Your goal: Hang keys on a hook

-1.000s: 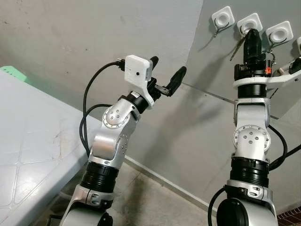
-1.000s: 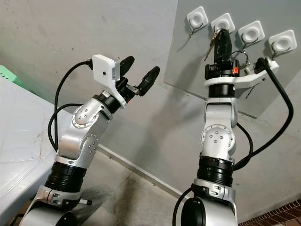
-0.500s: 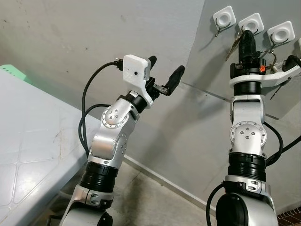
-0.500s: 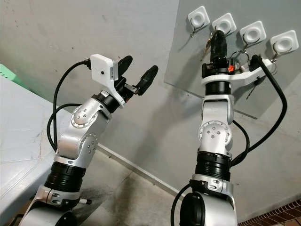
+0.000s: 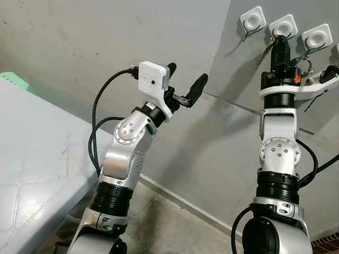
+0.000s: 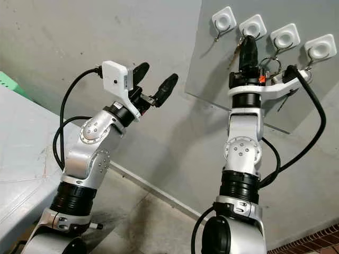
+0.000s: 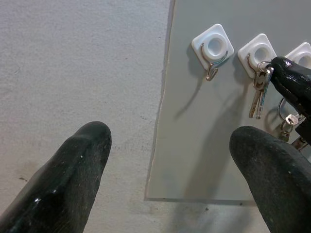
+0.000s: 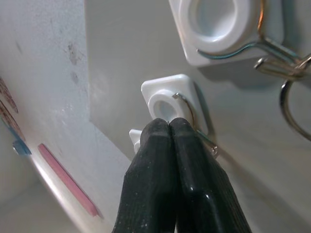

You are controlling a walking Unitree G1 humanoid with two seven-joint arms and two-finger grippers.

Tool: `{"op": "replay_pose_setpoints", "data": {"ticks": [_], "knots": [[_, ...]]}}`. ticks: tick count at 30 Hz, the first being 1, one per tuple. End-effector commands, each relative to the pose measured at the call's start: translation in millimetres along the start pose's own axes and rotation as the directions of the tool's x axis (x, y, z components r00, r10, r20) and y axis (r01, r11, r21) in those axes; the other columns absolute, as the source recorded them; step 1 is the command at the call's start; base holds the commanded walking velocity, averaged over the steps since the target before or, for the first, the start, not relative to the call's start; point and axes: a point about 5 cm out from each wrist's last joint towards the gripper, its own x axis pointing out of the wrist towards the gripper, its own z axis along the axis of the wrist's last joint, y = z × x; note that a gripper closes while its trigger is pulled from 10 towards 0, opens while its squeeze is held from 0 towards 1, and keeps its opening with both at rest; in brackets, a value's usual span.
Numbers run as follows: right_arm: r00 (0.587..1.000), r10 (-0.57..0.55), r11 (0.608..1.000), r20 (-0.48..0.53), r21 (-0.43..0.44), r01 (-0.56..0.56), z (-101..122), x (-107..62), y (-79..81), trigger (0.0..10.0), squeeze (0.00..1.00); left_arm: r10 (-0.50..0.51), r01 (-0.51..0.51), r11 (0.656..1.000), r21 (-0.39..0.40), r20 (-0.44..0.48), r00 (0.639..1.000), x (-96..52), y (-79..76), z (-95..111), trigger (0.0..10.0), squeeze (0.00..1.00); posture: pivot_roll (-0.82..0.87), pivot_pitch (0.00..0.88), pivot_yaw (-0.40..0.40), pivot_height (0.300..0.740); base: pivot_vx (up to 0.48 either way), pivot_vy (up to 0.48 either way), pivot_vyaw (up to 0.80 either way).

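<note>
Four white square hooks sit in a row on a grey panel [image 6: 241,100] fixed to the concrete wall [image 5: 106,47]. Counting from the panel's left edge, the first hook [image 6: 223,20] is bare, and the second hook [image 7: 260,54] carries the keys [image 7: 259,92], which hang down from its wire on a small ring and lie flat against the panel. The right gripper [image 5: 280,41] is raised straight up to that second hook, its two black fingers [image 8: 167,170] pressed together with no gap between them; its tip sits right at the ring of the keys, but whether it pinches the ring cannot be told. The third hook [image 6: 285,38] holds a larger ring [image 7: 286,109] just beside the right gripper's body, and the fourth hook [image 6: 320,48] lies at the panel's far right. The left gripper [image 5: 188,82] hovers well away from the panel, off its left edge, with its fingers spread wide and nothing between them. A pale table [image 5: 32,153] stands further left of the panel, below the left arm.
</note>
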Motion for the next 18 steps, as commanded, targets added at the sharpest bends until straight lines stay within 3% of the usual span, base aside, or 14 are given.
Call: {"op": "replay_pose_setpoints", "data": {"ticks": [1, 18], "knots": [[1.000, 0.003, 1.000, 0.029, -0.002, -0.003, 6.2, 0.2, 1.5, 10.0, 0.00, -0.013, 0.013, 1.000, -0.002, 0.008, 1.000, 3.9, -2.9, 3.1, 10.0, 0.00, 0.13, 0.050, -0.062, 0.740, 0.000, 0.000, 0.00], [0.997, -0.077, 0.997, 0.010, 0.022, 0.077, 3.8, -1.2, -8.6, 10.0, 0.00, -0.013, 0.013, 1.000, 0.000, 0.013, 1.000, 5.1, -2.1, 4.7, 10.0, 0.00, 0.13, 0.046, -0.063, 0.740, 0.000, 0.000, 0.00]]}}
